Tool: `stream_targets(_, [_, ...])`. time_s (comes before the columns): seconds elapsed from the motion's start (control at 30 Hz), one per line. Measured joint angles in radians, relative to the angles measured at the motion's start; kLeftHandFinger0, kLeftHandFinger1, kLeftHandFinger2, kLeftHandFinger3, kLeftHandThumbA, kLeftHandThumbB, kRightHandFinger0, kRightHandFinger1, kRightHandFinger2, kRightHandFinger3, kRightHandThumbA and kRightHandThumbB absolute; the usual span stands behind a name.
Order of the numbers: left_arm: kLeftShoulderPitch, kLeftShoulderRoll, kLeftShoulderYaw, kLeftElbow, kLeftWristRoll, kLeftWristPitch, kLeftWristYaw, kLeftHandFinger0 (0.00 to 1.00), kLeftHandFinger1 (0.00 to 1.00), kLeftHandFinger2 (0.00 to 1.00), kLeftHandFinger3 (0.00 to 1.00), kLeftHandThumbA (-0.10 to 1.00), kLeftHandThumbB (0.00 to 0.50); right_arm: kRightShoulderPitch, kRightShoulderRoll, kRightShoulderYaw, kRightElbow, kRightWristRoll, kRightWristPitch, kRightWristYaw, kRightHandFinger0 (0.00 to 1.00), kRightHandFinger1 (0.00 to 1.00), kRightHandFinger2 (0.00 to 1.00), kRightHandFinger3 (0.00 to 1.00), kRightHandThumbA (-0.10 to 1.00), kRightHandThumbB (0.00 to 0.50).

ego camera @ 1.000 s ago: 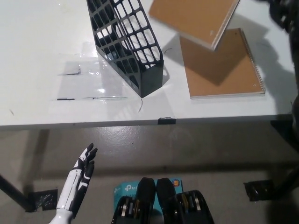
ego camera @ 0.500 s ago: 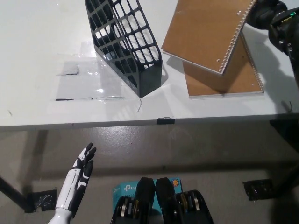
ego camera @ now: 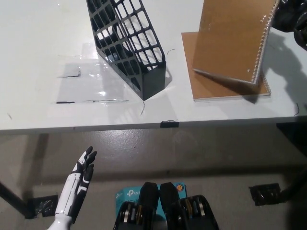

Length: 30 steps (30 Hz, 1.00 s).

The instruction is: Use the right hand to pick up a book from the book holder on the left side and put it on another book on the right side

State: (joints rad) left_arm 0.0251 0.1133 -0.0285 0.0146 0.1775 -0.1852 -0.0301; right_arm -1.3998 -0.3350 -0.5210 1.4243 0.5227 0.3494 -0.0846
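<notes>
A brown spiral-bound book point(ego camera: 232, 40) hangs tilted over the right side of the white table point(ego camera: 38, 57), its lower edge close to a second brown spiral book point(ego camera: 211, 88) lying flat there. My black right hand point(ego camera: 290, 19) grips the tilted book at its upper right corner, at the picture's top right edge. The black lattice book holder point(ego camera: 129, 45) stands left of both books and looks empty. My white left hand point(ego camera: 76, 184) rests open below the table's front edge at the lower left.
Clear tape patches point(ego camera: 88, 79) shine on the table left of the holder. A small black clip point(ego camera: 170, 124) sits on the table's front edge. A blue box point(ego camera: 132, 194) lies on the floor below, and a black table foot point(ego camera: 266, 194) stands at the lower right.
The held book has moved right and down, swinging from a slanted pose to nearly over the flat book. My right hand shifted further toward the upper right edge. The left hand barely moved.
</notes>
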Motion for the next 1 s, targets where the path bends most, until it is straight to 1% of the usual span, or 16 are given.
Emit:
stream_targets(0.03, [0.0,0.0,0.0,0.0,0.0,0.0,0.0,1.0,1.0,1.0,1.0,1.0,0.07,0.003,-0.002,0.032,0.0,-0.013,0.004,0.016,0.0,0.05,0.66,1.0,-0.1,0.077])
stream_targets(0.07, [0.0,0.0,0.0,0.0,0.001,0.0,0.0,1.0,1.0,1.0,1.0,1.0,0.072,0.004,-0.002,0.05,0.0,-0.021,0.006,0.025,0.0,0.05,0.65,1.0,-0.1,0.092])
stream_targets(0.1, [0.0,0.0,0.0,0.0,0.001,0.0,0.0,1.0,1.0,1.0,1.0,1.0,0.074,0.01,-0.003,0.079,0.0,-0.036,0.008,0.045,0.0,0.04,0.62,1.0,-0.1,0.081])
stream_targets(0.13, [0.0,0.0,0.0,0.0,0.001,0.0,0.0,1.0,1.0,1.0,1.0,1.0,0.076,0.016,-0.003,0.098,0.0,-0.044,0.01,0.057,0.0,0.03,0.59,1.0,-0.1,0.086])
stream_targets(0.17, [0.0,0.0,0.001,0.0,0.0,0.0,0.0,1.0,1.0,1.0,1.0,1.0,0.077,0.024,-0.004,0.118,0.001,-0.053,0.013,0.073,0.0,0.02,0.59,1.0,-0.1,0.096])
stream_targets(0.3, [-0.001,0.0,0.003,0.0,0.0,0.0,0.0,1.0,1.0,1.0,1.0,1.0,0.078,0.047,-0.006,0.17,0.009,-0.084,0.022,0.115,0.0,0.0,0.58,1.0,-0.1,0.072])
stream_targets(0.33, [-0.001,0.0,0.003,0.0,0.0,0.0,0.0,1.0,1.0,1.0,1.0,1.0,0.076,0.05,-0.007,0.179,0.013,-0.089,0.026,0.124,0.0,0.0,0.58,1.0,-0.1,0.072])
stream_targets(0.4, [-0.001,0.0,0.004,0.0,0.001,0.0,0.0,1.0,1.0,1.0,1.0,1.0,0.075,0.053,-0.01,0.192,0.018,-0.1,0.031,0.138,0.0,0.0,0.6,1.0,-0.1,0.092])
stream_targets(0.43, [-0.002,0.0,0.005,0.0,0.001,0.0,0.0,1.0,1.0,1.0,1.0,1.0,0.084,0.053,-0.012,0.197,0.018,-0.107,0.032,0.144,0.0,0.0,0.6,1.0,-0.1,0.092])
stream_targets(0.57, [-0.002,0.0,0.005,0.0,0.002,0.0,0.0,1.0,1.0,1.0,1.0,1.0,0.081,0.053,-0.02,0.212,0.018,-0.127,0.039,0.158,0.0,0.0,0.58,1.0,-0.1,0.083])
stream_targets(0.67, [-0.002,-0.001,0.006,0.0,0.002,0.001,0.0,1.0,1.0,1.0,1.0,1.0,0.067,0.053,-0.023,0.22,0.019,-0.136,0.044,0.161,0.0,0.0,0.6,1.0,-0.1,0.057])
stream_targets(0.77, [-0.002,-0.001,0.007,0.0,0.003,0.001,0.0,1.0,1.0,1.0,1.0,1.0,0.074,0.053,-0.026,0.228,0.019,-0.151,0.05,0.169,0.0,0.0,0.63,1.0,-0.1,0.082])
stream_targets(0.87, [-0.003,0.0,0.009,0.0,0.004,0.0,0.0,1.0,1.0,1.0,1.0,1.0,0.081,0.053,-0.029,0.239,0.019,-0.163,0.052,0.173,0.0,0.02,0.64,1.0,-0.1,0.091])
stream_targets(0.9, [-0.004,0.0,0.01,0.0,0.003,0.0,0.0,1.0,1.0,1.0,1.0,1.0,0.082,0.053,-0.031,0.248,0.019,-0.17,0.052,0.175,0.0,0.05,0.68,1.0,-0.1,0.097])
stream_targets(0.97, [-0.005,0.0,0.011,0.0,0.002,0.0,0.0,1.0,1.0,1.0,1.0,1.0,0.081,0.053,-0.033,0.265,0.019,-0.183,0.053,0.177,0.0,0.08,0.72,1.0,-0.1,0.101])
stream_targets(1.0, [-0.005,0.0,0.012,0.0,0.002,0.0,0.0,1.0,1.0,1.0,1.0,1.0,0.08,0.053,-0.034,0.28,0.019,-0.195,0.053,0.177,0.0,0.09,0.76,1.0,-0.1,0.103])
